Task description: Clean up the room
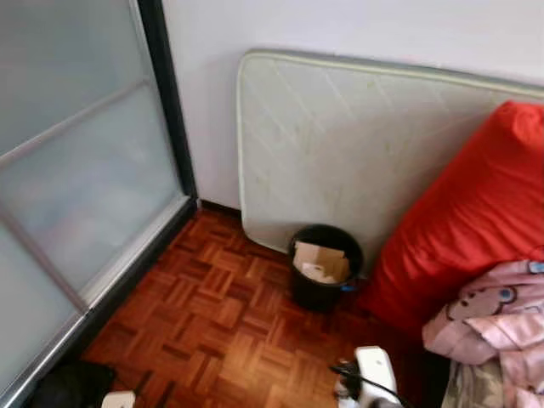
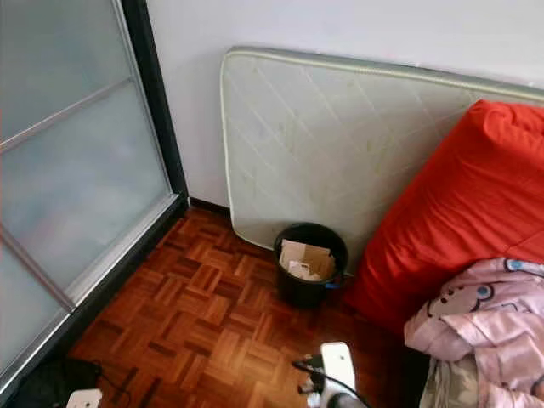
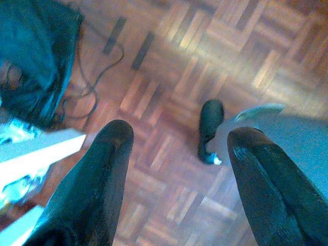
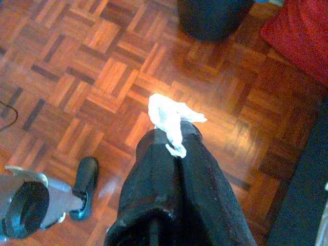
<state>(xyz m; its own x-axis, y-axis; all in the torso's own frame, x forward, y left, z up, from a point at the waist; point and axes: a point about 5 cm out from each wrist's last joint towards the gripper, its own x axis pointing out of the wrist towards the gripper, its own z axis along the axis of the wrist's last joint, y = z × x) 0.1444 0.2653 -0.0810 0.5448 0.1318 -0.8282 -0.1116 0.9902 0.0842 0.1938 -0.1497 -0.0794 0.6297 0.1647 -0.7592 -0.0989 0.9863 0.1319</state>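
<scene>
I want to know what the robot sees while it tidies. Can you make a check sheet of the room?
Surface: parquet floor.
Job's things: white tissue pinched in right gripper; black bin by the mattress, cardboard inside.
Clutter: pink blanket beside red cushion.
Grippers: right shut on tissue; left gripper open, empty, above floor.
Cables: thin black cable on floor beside dark bag.
Surroundings: frosted sliding door, white wall.
</scene>
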